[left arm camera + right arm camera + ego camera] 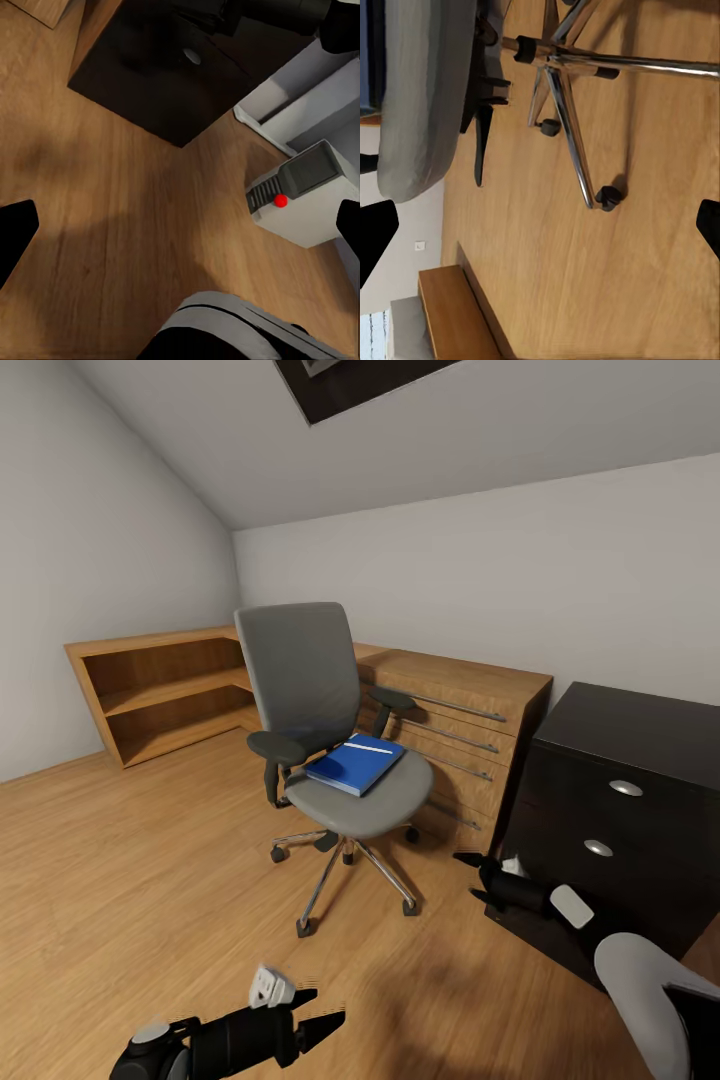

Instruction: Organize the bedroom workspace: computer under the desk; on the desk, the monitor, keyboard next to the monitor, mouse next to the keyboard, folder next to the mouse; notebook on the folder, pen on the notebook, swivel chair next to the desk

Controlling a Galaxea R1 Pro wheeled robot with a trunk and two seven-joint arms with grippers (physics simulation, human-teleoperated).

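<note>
The folder (356, 762), one bright blue one, lies flat on the seat of the one swivel chair (300, 680), out on the plank floor (120, 880) ahead of us.

Nearest to us we have two pincers. The left pincer (325, 1008) hangs low over the floor with its two fingers spread and nothing between them. The right pincer (474, 878) hovers just beside the dark drawer unit (620, 830), its two tips apart and empty too.

In the left wrist view we count one small grey computer (300, 196) with a red light on its front, standing on the floor near the dark unit.

The drawer unit shows two round silver knobs; we cannot see into its drawers. The chair's metal base (574, 112) rests on castors, of which we cannot count all.

Beyond the chair stands one light-wood cabinet (460, 730) with long bar handles, and in the far corner one open wooden shelf unit (160, 690) with two bare compartments.
</note>
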